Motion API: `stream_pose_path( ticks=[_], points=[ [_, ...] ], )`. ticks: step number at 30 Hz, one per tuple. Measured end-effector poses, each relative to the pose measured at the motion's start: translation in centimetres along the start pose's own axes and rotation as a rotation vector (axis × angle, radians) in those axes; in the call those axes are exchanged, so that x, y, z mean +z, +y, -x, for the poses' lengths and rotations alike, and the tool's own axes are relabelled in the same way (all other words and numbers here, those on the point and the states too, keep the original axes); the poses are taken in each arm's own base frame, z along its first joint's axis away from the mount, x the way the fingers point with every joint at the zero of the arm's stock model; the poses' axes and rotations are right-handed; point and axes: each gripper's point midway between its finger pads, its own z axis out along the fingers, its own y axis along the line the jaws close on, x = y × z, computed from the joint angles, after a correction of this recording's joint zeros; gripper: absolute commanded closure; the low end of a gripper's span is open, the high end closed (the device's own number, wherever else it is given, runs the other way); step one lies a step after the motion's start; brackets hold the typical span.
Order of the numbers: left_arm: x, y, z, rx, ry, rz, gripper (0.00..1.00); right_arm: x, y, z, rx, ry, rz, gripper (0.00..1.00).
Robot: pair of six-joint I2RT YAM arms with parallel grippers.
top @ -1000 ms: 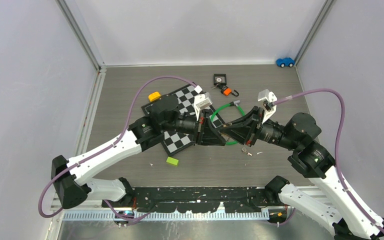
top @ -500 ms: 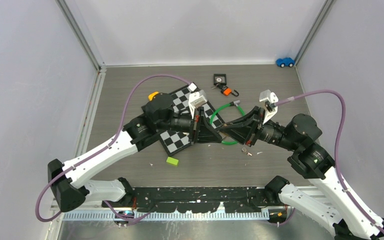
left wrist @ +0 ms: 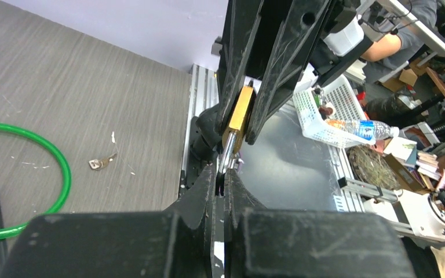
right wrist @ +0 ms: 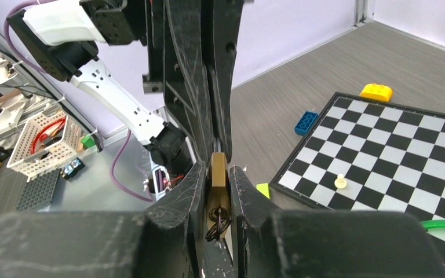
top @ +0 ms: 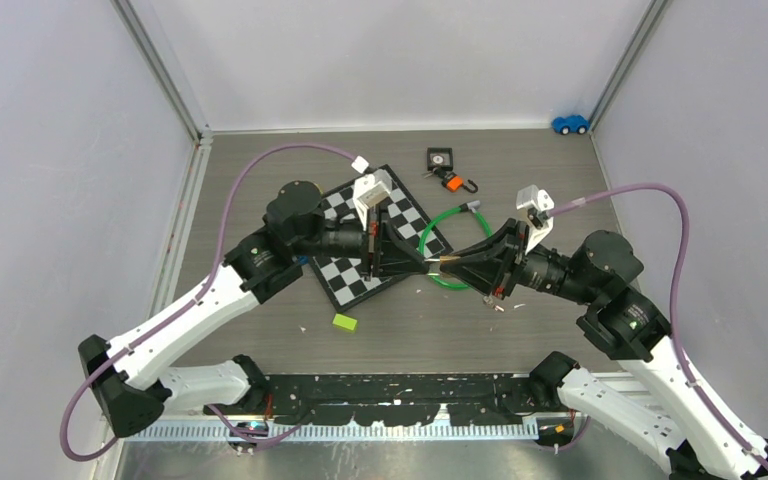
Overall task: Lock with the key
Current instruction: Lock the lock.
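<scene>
Padlock (right wrist: 218,185) is brass, ring (left wrist: 65,171) green, chessboard (right wrist: 394,156) black-and-white checked

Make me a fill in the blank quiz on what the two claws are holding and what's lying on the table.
The right claw clamps a brass ____. The left claw pinches the ____ that points into it. The cable loop on the table is coloured ____. The toy car in the far corner is ____.
Missing words: padlock; shackle; green; blue.
</scene>
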Motion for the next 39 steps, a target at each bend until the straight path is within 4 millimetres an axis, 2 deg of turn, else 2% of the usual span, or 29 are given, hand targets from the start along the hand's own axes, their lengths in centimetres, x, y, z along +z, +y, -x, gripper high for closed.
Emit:
stream_pose_path(
  ticks=[6,15,26,39],
  points=[
    [-0.8,-0.5,1.5,0.035,-0.039,0.009,1.00,-0.1,0.3,-1.4,0.022,0.050,0.024,1.00],
    [-0.8,-0.4,1.6,0.031,-0.041,0.011,1.00,0.0,0.2,-1.9,0.030,0.072,0.032,1.00],
    [-0.8,-0.7,2.0,0.017,-0.054,0.003,1.00,0.1,0.4,-1.4,0.024,0.047,0.039,1.00],
    [-2.3,-1.8,3.2,0.102,-0.093,-0.005,1.00,1.7,1.7,-0.3,0.195,-0.010,0.142,1.00]
  ],
)
